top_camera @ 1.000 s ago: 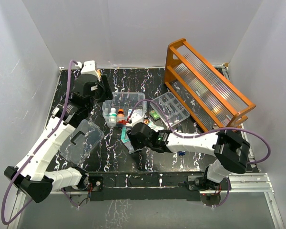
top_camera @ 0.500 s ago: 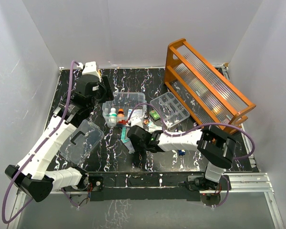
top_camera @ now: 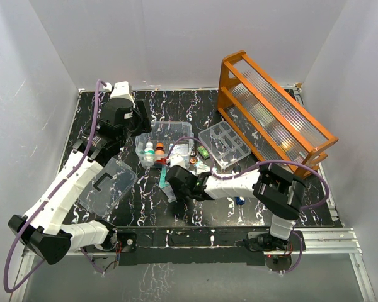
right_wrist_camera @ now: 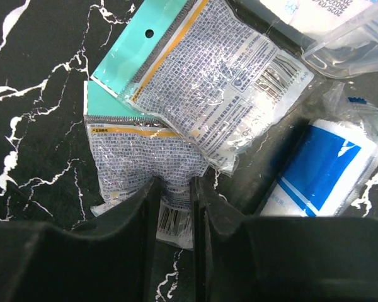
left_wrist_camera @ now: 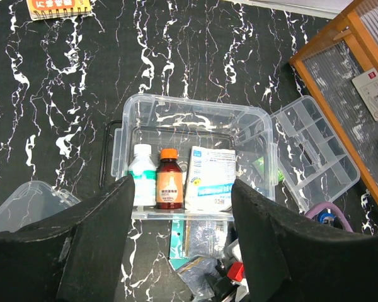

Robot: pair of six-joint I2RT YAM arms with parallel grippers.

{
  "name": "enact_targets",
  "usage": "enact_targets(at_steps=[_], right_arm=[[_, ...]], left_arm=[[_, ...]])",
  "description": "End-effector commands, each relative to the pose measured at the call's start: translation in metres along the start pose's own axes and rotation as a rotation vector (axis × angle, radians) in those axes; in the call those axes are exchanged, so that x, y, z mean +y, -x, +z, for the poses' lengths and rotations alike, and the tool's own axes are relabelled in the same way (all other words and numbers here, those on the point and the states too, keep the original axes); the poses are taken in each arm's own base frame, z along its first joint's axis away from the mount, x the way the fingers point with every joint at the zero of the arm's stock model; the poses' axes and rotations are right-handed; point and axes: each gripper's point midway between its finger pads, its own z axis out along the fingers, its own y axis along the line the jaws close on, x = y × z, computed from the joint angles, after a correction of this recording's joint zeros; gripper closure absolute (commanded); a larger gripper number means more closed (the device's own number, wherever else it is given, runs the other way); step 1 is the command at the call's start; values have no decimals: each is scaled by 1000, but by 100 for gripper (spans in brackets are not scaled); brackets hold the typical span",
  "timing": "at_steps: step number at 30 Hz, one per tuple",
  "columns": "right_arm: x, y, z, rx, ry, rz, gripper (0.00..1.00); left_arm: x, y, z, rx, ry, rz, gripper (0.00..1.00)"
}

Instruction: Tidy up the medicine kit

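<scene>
Right gripper point(right_wrist_camera: 174, 211) pinched a packet point(right_wrist_camera: 132, 163) at 6 o'clock from the kit point(left_wrist_camera: 195, 116). Left gripper point(left_wrist_camera: 181, 195) hung above the kit, open and empty.

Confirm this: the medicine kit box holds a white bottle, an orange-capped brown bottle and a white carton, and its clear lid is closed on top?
Not quite. The clear lid is off, lying on the table left of the medicine kit box, as the top external view shows. The white bottle, brown bottle and carton are inside.
</scene>
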Motion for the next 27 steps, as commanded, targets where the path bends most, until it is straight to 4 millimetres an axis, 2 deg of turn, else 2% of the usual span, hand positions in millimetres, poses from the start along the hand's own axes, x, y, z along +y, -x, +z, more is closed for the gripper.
enact_targets(at_steps=[1, 5, 11, 14, 16, 21, 24, 27], right_arm=[[4, -13, 4, 56, 17, 8, 82], [12, -3, -9, 42, 74, -15, 94], [46, 24, -56, -16, 311, -101, 97], [59, 36, -78, -48, 398, -113, 98], [62, 51, -92, -95, 418, -104, 98], [48, 105, -121, -266, 339, -8, 97], [26, 136, -135, -366, 251, 90, 96], [0, 159, -146, -455, 149, 199, 95]], left_arm=[[1, 8, -5, -15, -2, -15, 38], [1, 10, -6, -19, -1, -16, 38], [2, 12, -6, -26, 8, -17, 38], [4, 12, -6, -29, 14, -16, 38], [5, 14, -7, -34, 19, -16, 37], [15, 24, -15, -73, 67, -31, 37], [21, 30, -21, -104, 90, -59, 37], [10, 27, -24, -92, 26, -92, 35]])
